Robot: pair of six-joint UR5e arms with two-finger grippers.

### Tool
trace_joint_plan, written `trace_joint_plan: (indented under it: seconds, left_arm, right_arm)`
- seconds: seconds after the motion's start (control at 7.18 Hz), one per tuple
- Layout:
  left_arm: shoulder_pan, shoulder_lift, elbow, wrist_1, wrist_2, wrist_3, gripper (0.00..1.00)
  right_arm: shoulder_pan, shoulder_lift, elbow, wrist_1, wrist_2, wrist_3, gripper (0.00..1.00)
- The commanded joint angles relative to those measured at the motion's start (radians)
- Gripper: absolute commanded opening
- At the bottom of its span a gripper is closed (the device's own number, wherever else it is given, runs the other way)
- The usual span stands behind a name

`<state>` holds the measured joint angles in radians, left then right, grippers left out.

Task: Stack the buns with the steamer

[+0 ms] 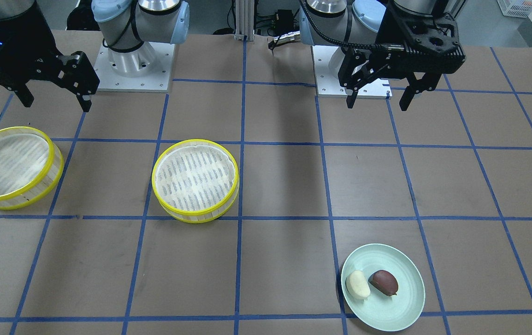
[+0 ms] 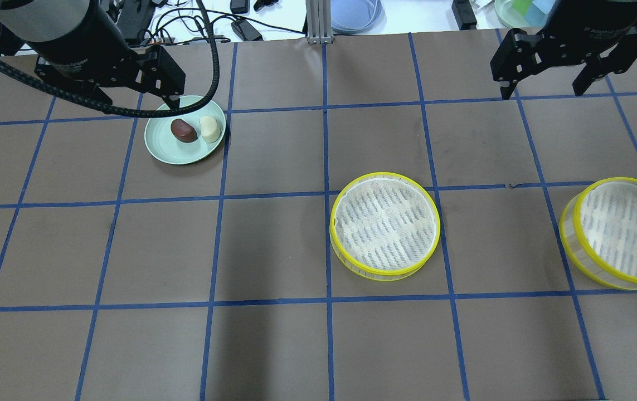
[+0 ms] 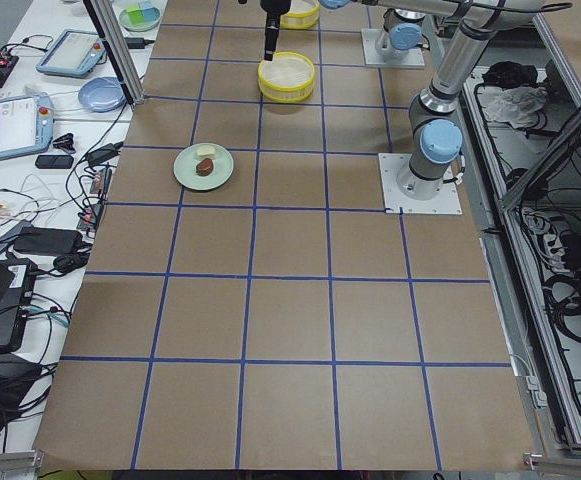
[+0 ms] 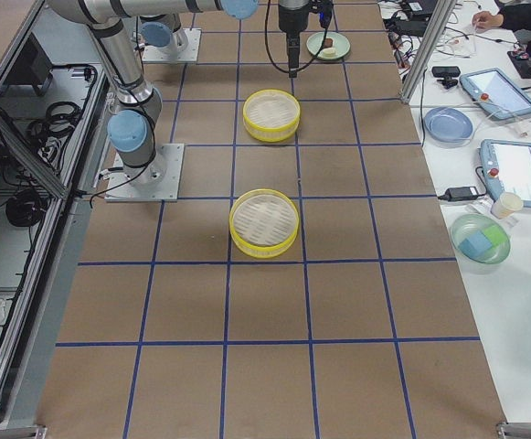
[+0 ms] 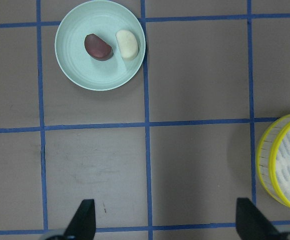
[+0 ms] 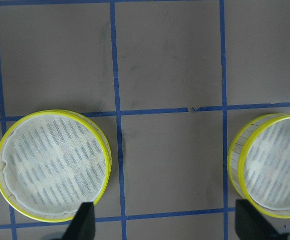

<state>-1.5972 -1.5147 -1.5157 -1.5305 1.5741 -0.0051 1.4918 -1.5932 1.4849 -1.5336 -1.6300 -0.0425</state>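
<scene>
A cream-white bun (image 1: 358, 284) and a glossy dark reddish-brown bun (image 1: 384, 282) lie side by side on a pale green plate (image 1: 400, 307). They also show from overhead, the cream bun (image 2: 210, 128) and the brown bun (image 2: 183, 130). Two empty yellow-rimmed steamer tiers stand apart: one near the table's middle (image 2: 385, 225), one toward my right end (image 2: 622, 231). My left gripper (image 2: 135, 104) is open and empty, high beside the plate. My right gripper (image 2: 543, 89) is open and empty, high behind the two tiers.
The table is brown with a blue tape grid. The arm bases (image 1: 133, 65) stand on the robot's edge. Cables, tablets and dishes (image 2: 354, 14) lie on the white bench past the far edge. In the left wrist view the plate (image 5: 85, 75) is at top left, a tier (image 5: 284, 160) at right.
</scene>
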Motion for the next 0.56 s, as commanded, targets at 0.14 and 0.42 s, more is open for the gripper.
trace_joint_plan:
  seconds: [0.14, 0.42]
  left_arm:
    - [0.0, -0.001, 0.0, 0.001, 0.0, -0.001, 1.0]
    - [0.003, -0.005, 0.0, 0.001, 0.001, 0.0, 1.0]
  right_arm:
    - [-0.059, 0.009, -0.002, -0.008, -0.001, -0.125, 1.0]
    - [-0.257, 0.028, 0.0, -0.007, 0.013, -0.372, 1.0]
